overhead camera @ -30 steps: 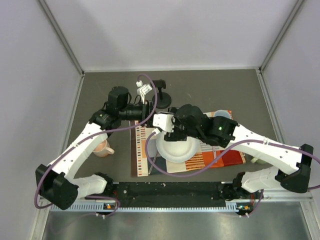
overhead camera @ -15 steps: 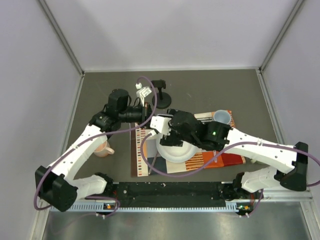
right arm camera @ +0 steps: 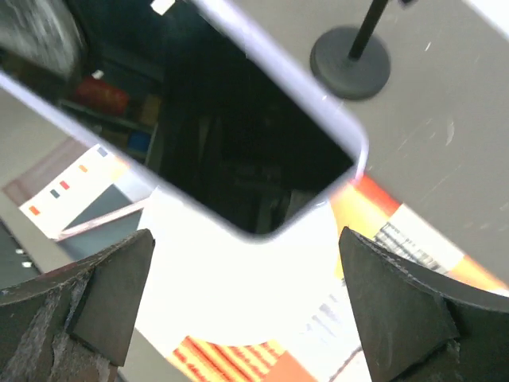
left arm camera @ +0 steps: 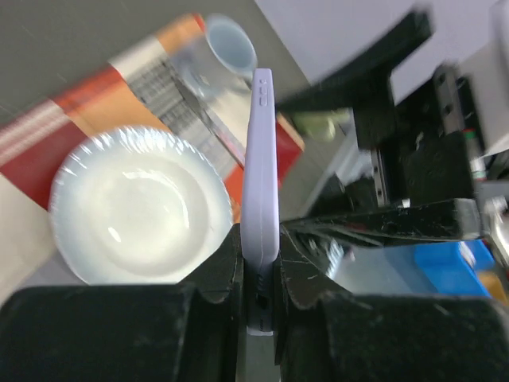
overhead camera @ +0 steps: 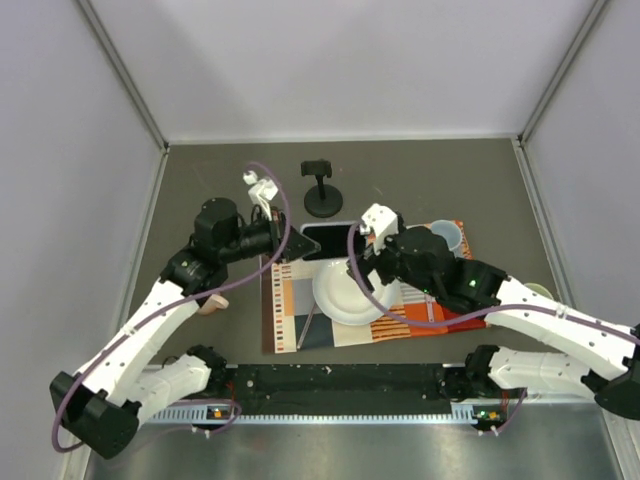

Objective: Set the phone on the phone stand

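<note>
Gripping the phone (left arm camera: pixel 260 159) by one short end, the left gripper (left arm camera: pixel 258 263) is clenching it, its arm stretching forward and angling rightward. The right gripper (right arm camera: pixel 250 306) is hanging spread wide, grasping nothing; the phone's screen is lying just ahead of its fingers, the phone stand (right arm camera: pixel 351 62) farther ahead.

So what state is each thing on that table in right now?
phone: held flat, in the air
left gripper: shut on the phone
right gripper: open, empty
phone stand: upright, empty
plate: empty, on the striped mat
cup: upright
</note>
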Controlling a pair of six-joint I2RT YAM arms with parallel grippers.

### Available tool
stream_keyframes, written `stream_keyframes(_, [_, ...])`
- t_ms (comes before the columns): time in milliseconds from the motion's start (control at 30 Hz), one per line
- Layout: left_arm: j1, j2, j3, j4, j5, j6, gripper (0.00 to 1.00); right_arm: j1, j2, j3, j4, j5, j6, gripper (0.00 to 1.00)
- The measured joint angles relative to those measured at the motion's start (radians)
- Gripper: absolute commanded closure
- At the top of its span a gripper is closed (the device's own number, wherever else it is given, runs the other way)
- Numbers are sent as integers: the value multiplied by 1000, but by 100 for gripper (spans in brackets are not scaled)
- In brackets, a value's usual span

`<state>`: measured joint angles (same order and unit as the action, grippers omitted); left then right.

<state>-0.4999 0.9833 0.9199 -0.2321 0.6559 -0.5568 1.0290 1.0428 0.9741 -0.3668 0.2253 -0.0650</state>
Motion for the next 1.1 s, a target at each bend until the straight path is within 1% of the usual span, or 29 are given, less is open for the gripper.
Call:
stream_keyframes(100, [15,-69,-26,69,-121,-24,100,-50,-66,-79,4,-48,150,1])
stream_keyframes(200, [26,-128,-24,131,-222,-35,100,-108,-105,-120,9,-103,277,1])
stream_keyframes(367, [26,-187,-13,159,-293,-41,100,-231,-179,-192,98,-219,449,1])
stream_keyframes(567, [26,-229,-13,171,-307,-75,100,-256,-203,-222,267,-373,586,1])
stream_keyframes(767, [26,-306,-59,217,-294,-134,100,-298,-188,-240,515,-544,772,1])
stream_keyframes(867, [26,-327,-65,224,-278,-153,100,-314,-151,-257,650,-643,865,5])
stream_keyframes(900, [26,-335,-66,225,-272,-156,100,-317,-137,-260,684,-673,891,9])
stream_keyframes(967, [26,-351,-68,225,-259,-157,100,-318,-116,-260,720,-715,927,11])
stream_keyframes(1000, [26,-360,-68,224,-253,-158,100,-318,-107,-260,735,-736,943,14])
stream_keyframes(1100, [26,-388,-68,225,-240,-157,100,-319,-98,-260,769,-786,968,18])
